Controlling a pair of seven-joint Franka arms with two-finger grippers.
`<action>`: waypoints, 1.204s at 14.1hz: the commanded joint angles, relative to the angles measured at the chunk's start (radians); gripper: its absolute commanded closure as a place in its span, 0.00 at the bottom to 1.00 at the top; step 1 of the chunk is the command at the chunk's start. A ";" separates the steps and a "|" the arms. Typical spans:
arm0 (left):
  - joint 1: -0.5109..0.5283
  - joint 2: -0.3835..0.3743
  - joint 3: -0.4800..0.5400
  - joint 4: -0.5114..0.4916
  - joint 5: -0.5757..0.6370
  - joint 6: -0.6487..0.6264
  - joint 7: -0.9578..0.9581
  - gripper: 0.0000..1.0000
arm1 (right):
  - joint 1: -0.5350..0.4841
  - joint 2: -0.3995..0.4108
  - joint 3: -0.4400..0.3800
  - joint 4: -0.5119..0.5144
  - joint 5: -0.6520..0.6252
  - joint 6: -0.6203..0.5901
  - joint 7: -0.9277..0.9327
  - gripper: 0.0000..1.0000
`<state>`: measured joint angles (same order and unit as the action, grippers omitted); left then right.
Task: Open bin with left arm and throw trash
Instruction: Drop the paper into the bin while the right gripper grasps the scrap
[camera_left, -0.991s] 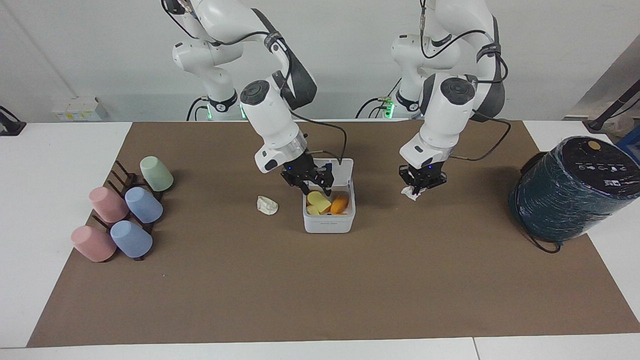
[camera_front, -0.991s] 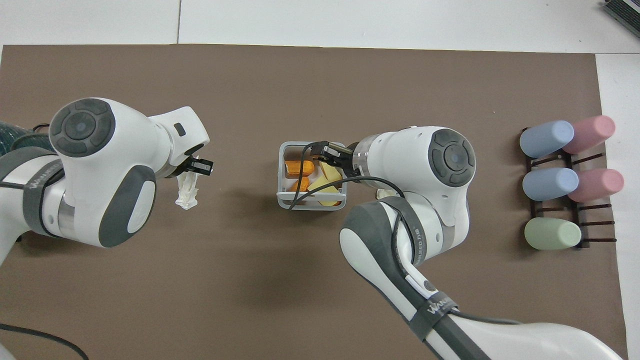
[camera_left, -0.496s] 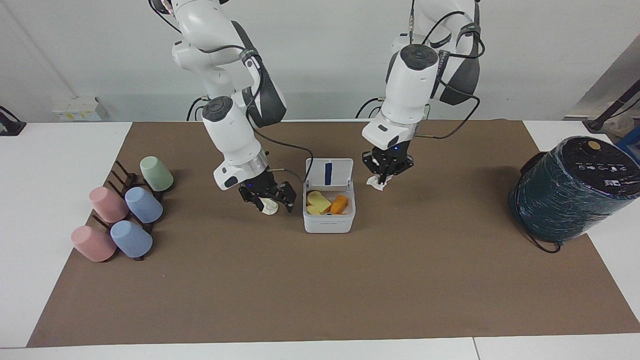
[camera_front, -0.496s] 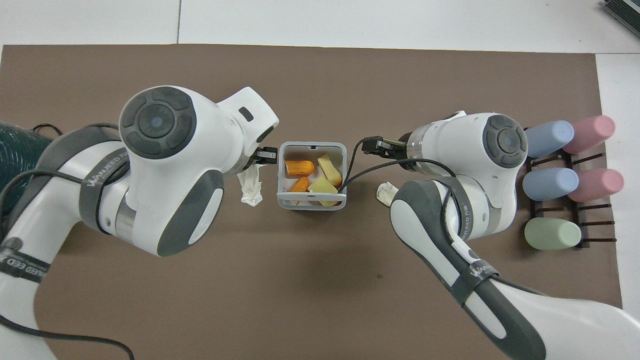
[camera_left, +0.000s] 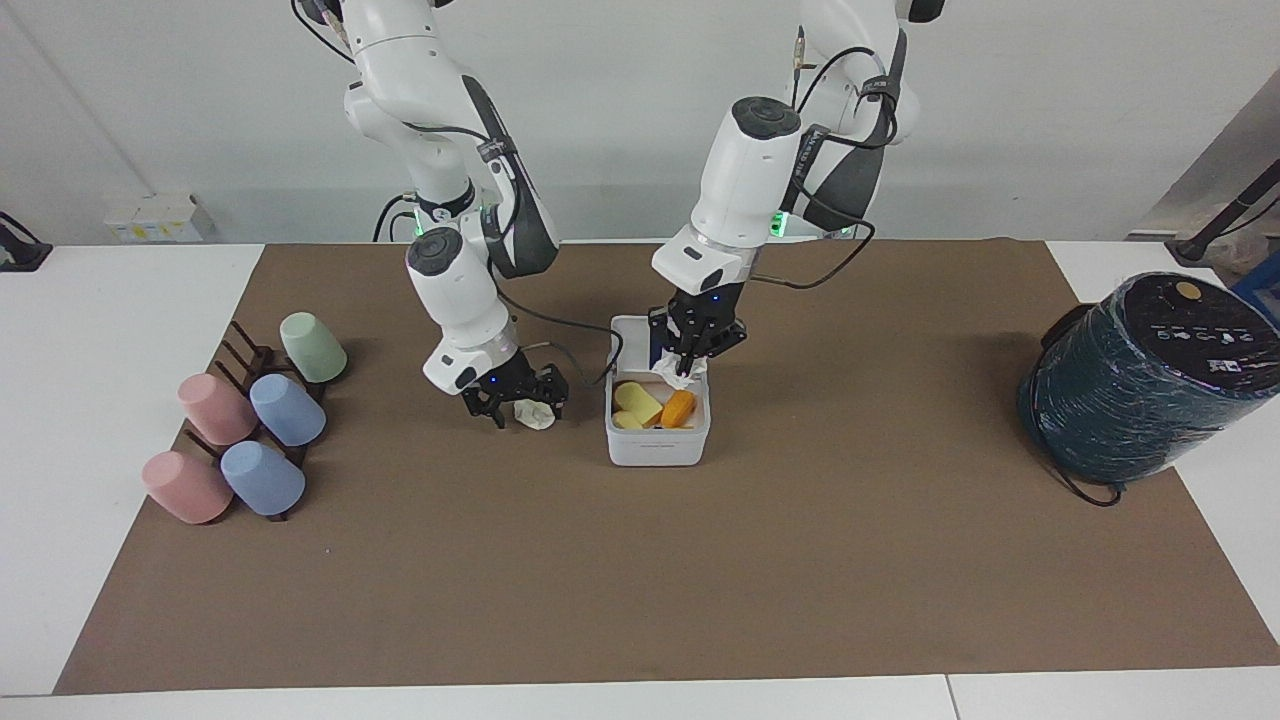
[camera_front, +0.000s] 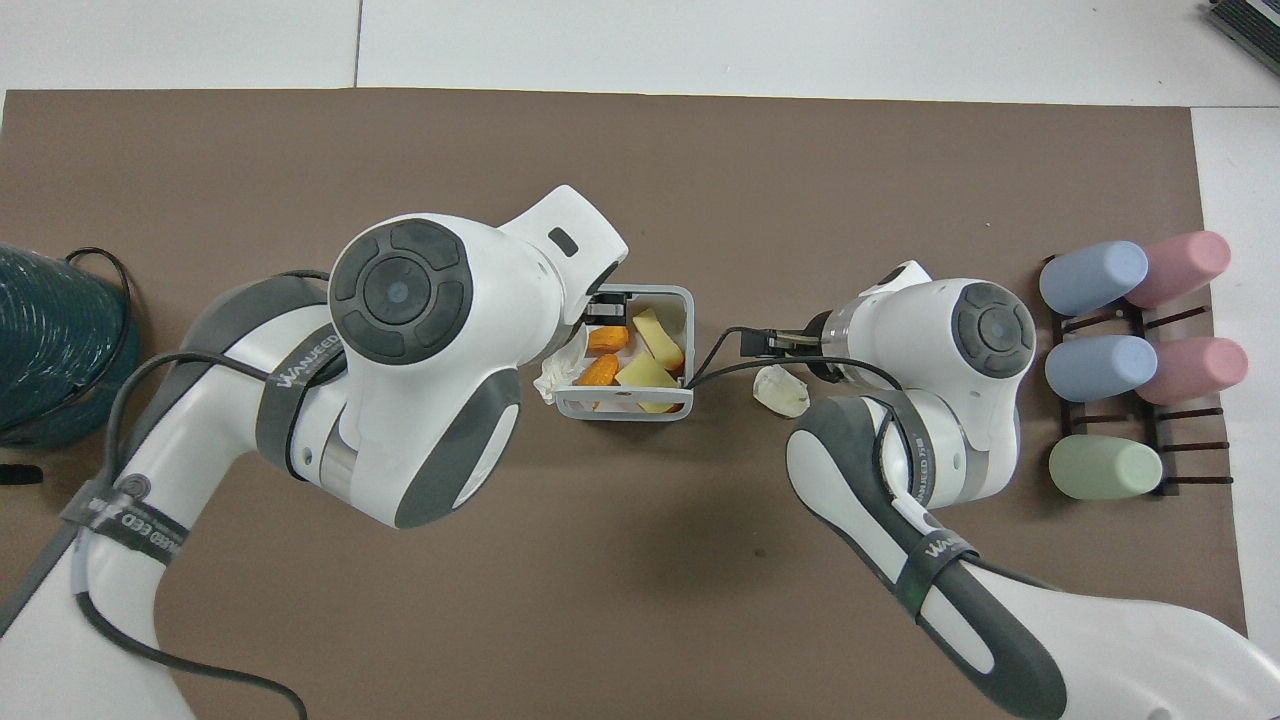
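The white bin (camera_left: 657, 448) stands mid-mat with its lid (camera_left: 632, 343) up, on the side nearer the robots. A pale yellow block (camera_left: 637, 402) and orange pieces (camera_left: 679, 407) lie in it. My left gripper (camera_left: 690, 352) is shut on a crumpled white paper wad (camera_left: 675, 376) and holds it over the bin's edge toward the left arm's end. In the overhead view the wad (camera_front: 555, 375) hangs at the bin's rim (camera_front: 622, 408). My right gripper (camera_left: 515, 398) is open, low over the second wad (camera_left: 536, 414) lying beside the bin.
A big dark teal cylinder (camera_left: 1140, 380) stands at the left arm's end of the brown mat. A dark rack with several pastel cups (camera_left: 250, 430) sits at the right arm's end. A cable runs from the right gripper across the bin's corner.
My left gripper carried its paper wad from the left arm's end to over the bin. My right gripper left the bin and came down by the second wad.
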<state>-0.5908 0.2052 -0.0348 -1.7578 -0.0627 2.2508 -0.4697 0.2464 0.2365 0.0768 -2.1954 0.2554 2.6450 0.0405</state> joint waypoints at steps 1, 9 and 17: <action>-0.033 0.002 0.015 -0.046 -0.016 0.062 -0.010 1.00 | -0.009 -0.039 0.008 -0.064 -0.013 0.049 -0.050 0.37; -0.052 0.069 0.015 -0.038 -0.016 0.182 -0.044 1.00 | 0.034 -0.045 0.015 -0.057 -0.010 -0.008 0.169 1.00; -0.034 0.083 0.030 0.139 0.020 -0.115 -0.043 0.10 | 0.019 -0.083 0.009 0.069 -0.005 -0.187 0.240 1.00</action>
<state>-0.6260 0.2774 -0.0142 -1.6929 -0.0622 2.2412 -0.5085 0.2751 0.1750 0.0794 -2.1674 0.2557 2.5138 0.2257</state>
